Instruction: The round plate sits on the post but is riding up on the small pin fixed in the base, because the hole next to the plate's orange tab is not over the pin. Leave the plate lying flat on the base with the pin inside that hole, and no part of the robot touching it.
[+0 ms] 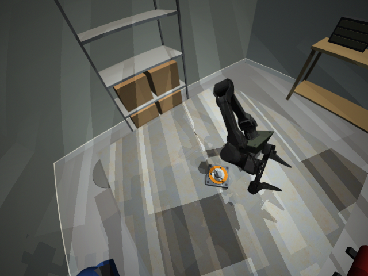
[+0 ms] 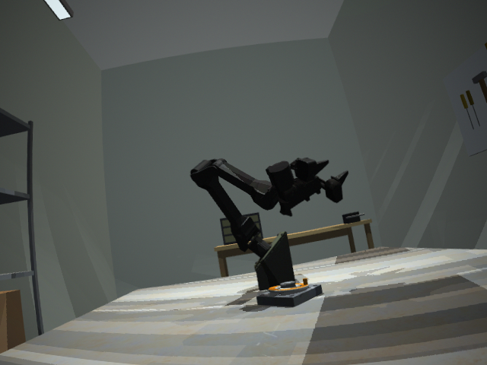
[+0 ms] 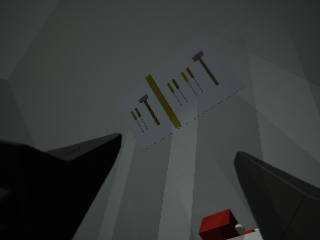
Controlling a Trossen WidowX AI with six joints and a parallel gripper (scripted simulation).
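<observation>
Risk lies mostly in the approach, since nothing has been touched so far. The black parallel-jaw pincer (image 2: 332, 174) hangs high above the pale streaked worktop (image 1: 166, 154), its jaws spread wide and holding nothing; the wrist view looks past the dark fingertips at a wall-mounted tool board (image 3: 172, 95), not at the work. The round orange-rimmed plate (image 1: 218, 174) sits on the square grey base (image 1: 209, 181) just in front of the arm's mount, threaded over the grey centre post (image 1: 219, 173). From the exterior view the small orange tab (image 2: 305, 280) stands at the plate's right-hand edge. The pin and the hole beside the tab are too small to make out.

I judge the danger to be a blind descent: with the wrist camera aimed away, the fingers could land on the plate's rim and jam it harder against the pin. Turning the plate past the pin, or lifting it off the post, would also spoil things.
</observation>
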